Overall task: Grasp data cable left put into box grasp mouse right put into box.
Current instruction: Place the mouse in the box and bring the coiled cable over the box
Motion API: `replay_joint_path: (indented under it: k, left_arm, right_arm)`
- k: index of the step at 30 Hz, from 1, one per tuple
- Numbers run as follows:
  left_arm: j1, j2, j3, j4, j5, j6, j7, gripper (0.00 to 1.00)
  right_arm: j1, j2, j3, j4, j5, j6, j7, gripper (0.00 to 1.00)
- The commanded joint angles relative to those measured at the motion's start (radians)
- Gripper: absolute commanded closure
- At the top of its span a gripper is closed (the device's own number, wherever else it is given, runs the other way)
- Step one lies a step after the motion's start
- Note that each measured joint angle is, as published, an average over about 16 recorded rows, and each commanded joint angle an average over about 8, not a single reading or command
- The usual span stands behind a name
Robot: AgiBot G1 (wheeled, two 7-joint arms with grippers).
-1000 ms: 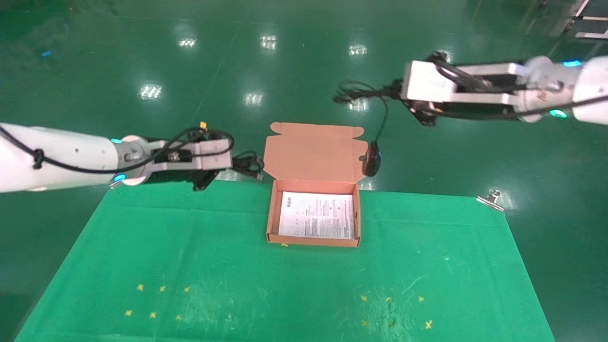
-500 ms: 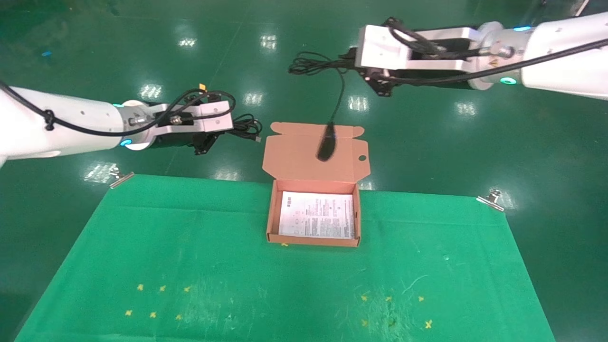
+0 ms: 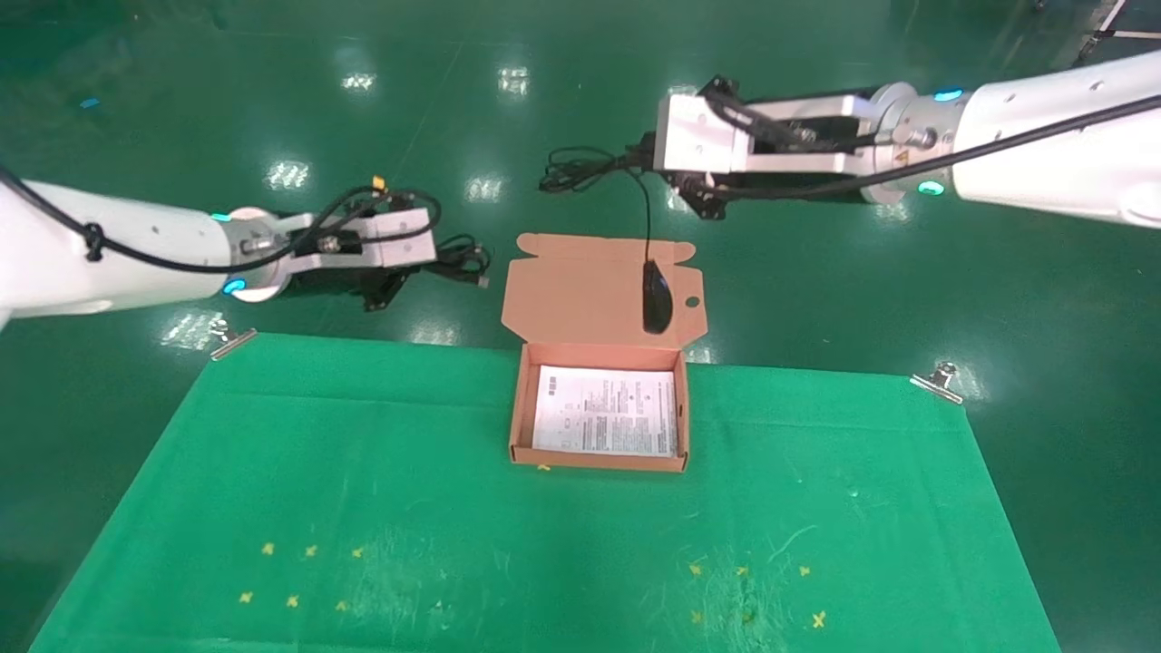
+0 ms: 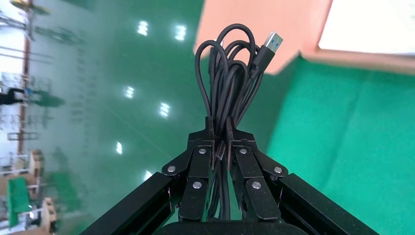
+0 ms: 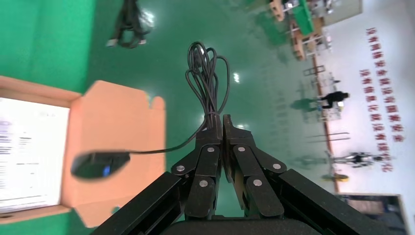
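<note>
Dangling mouse (image 3: 657, 308) swings light over box (image 3: 519, 413) lid, right gripper (image 5: 222, 128) jaws clamped on limp cord; left gripper (image 4: 220, 132) jaws pinch floppy data cable (image 4: 230, 73) beside box.

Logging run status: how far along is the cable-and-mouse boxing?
Both picks look done; nothing is boxed. The left gripper is shut on the data cable, held off the box's left. The right gripper grips the mouse's cord, so the mouse dangles before the open lid. The box holds only its printed sheet. Left: both placements.
</note>
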State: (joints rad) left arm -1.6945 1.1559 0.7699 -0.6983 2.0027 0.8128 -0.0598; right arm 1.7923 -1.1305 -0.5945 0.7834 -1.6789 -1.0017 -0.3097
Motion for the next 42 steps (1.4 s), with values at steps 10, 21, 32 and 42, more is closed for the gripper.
replay_joint_path:
  k: [10,21,32,42]
  left_arm:
    - [0.024,-0.048,0.020,-0.010,0.058,0.027,-0.062,1.00]
    - [0.059,-0.182,0.049,-0.194,0.209,0.135,-0.294,1.00]
    - [0.117,-0.244,0.064,-0.414,0.316,0.226,-0.488,1.00]
    - [0.133,-0.230,0.071,-0.444,0.327,0.241,-0.522,1.00]
  right_arm:
    - [-0.047,-0.032,-0.024,-0.035,-0.018,0.006,-0.010,1.00]
    - [-0.101,-0.141,-0.048,-0.127,-0.017,0.040,-0.017,1.00]
    - [-0.141,-0.198,-0.043,-0.354,-0.003,0.124,-0.020,0.99]
    - [-0.143,-0.215,-0.044,-0.451,0.034,0.134,-0.069,0.00]
